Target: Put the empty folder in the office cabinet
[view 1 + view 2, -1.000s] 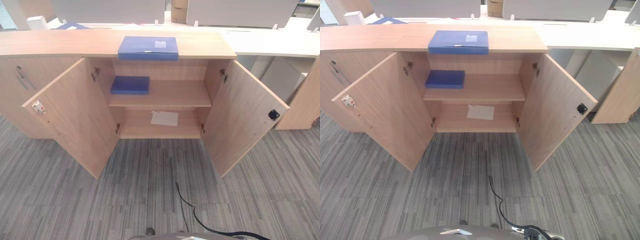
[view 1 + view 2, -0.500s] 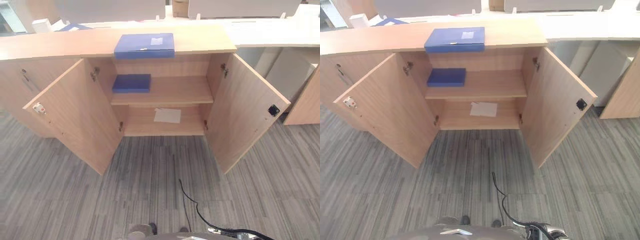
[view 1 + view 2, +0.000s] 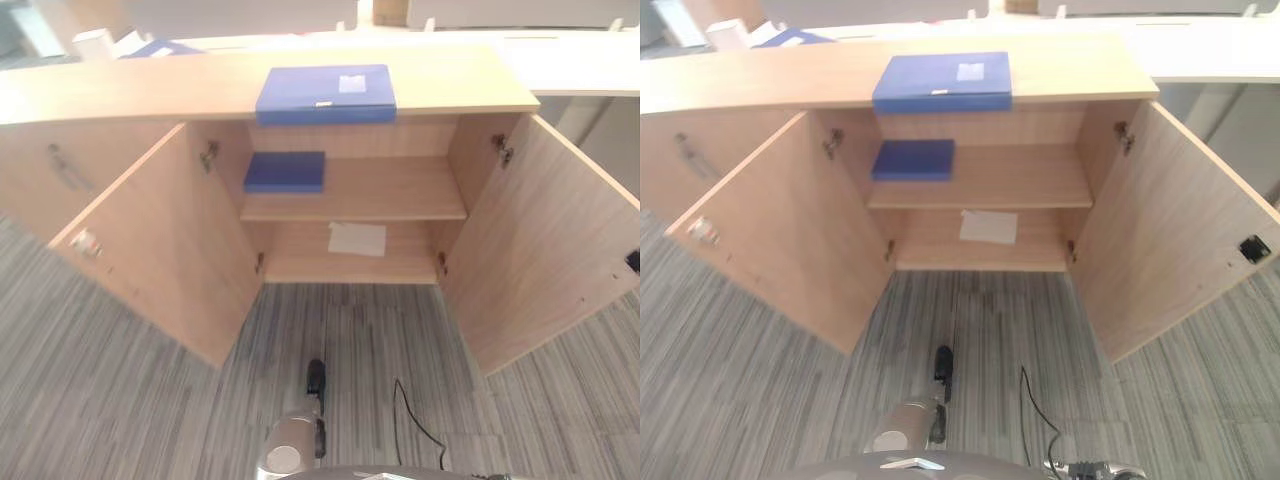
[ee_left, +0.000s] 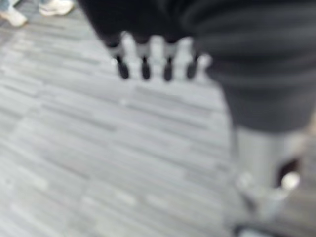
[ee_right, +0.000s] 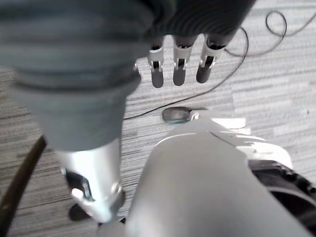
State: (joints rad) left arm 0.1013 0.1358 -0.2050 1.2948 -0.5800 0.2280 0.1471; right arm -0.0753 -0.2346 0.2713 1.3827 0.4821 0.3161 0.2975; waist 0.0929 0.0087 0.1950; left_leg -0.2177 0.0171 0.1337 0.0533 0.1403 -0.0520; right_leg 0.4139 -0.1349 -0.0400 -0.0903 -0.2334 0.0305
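Blue folder (image 3: 326, 93) lies atop the open cabinet (image 3: 355, 187), upper centre; both hands, left (image 4: 153, 59) and right (image 5: 180, 61), hang relaxed and empty. Approach squarely, then grasp its front edge.

A white sheet of paper (image 3: 357, 239) lies on light wooden carpet (image 3: 120, 400)-level bottom shelf; a person's shoes (image 4: 29, 9) stand nearby.

Left hand (image 4: 153, 54) and right hand (image 5: 180, 61) hang relaxed, empty.
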